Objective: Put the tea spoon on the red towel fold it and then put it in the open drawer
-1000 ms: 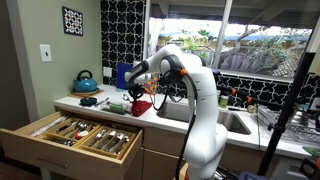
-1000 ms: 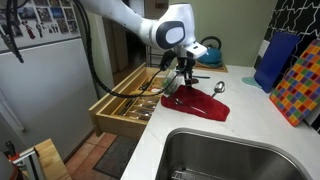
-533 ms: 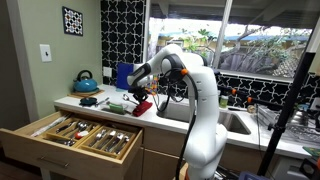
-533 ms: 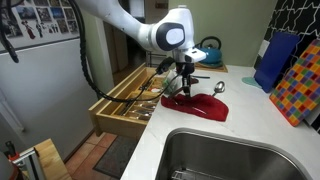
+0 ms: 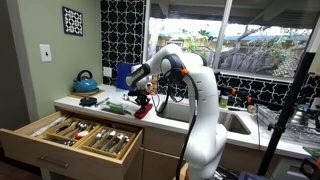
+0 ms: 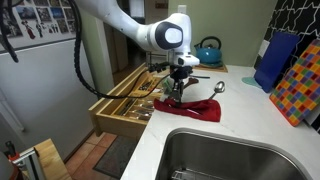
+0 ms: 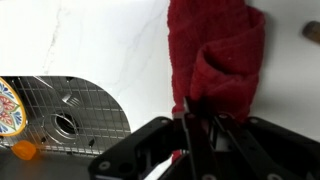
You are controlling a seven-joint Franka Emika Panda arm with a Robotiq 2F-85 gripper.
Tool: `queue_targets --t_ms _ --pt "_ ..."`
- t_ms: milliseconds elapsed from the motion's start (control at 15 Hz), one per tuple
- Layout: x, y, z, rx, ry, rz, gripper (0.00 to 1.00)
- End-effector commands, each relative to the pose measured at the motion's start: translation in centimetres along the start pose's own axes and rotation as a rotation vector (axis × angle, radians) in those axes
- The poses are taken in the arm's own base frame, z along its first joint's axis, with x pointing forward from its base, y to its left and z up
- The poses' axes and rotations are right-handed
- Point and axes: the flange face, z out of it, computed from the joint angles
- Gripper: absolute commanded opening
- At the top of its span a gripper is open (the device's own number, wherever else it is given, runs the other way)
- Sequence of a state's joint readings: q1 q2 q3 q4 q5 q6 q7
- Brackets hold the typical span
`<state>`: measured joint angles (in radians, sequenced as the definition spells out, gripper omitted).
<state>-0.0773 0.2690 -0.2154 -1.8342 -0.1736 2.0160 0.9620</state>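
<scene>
The red towel (image 6: 198, 106) lies bunched on the white counter beside the sink; it also shows in an exterior view (image 5: 143, 108) and fills the top of the wrist view (image 7: 215, 55). My gripper (image 6: 180, 88) is at the towel's edge (image 7: 200, 125), low over the counter. A silver spoon (image 6: 217, 88) lies at the towel's far edge. The open drawer (image 5: 75, 135) holds cutlery in a wooden tray and sits just below the counter edge (image 6: 130, 95).
The steel sink (image 6: 235, 155) lies right beside the towel, its grid visible in the wrist view (image 7: 60, 115). A blue kettle (image 5: 85, 82) (image 6: 208, 50) stands at the back. A blue board (image 6: 272, 60) and a colourful checked board (image 6: 300, 85) lean against the wall.
My gripper has dropped lower toward the counter at the towel's edge. The towel is now more bunched under the gripper. The spoon and drawer have not moved.
</scene>
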Motion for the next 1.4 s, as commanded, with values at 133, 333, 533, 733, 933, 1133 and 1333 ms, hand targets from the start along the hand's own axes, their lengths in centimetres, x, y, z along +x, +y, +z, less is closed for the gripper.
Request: queue_targets --t_ms 133,333,533,733,933,1133,1333 --pt "-0.2 0.5 -0.7 -0.042 -0.003 0.051 0.6" --pt "0.2 1.0 -1.3 -0.042 0.017 0.078 0.82" --pt "0.4 1.3 -1.2 -0.081 0.016 0.066 1.0" --pt "0.5 1.7 0.3 -0.171 0.001 0.059 1.0" --pt "0.7 2.3 2.0 -0.254 -0.019 0.069 1.0" --pt "1.2 2.9 2.2 -0.279 -0.001 0.045 1.0" --pt "2.1 3.5 0.0 -0.238 0.042 0.012 1.0"
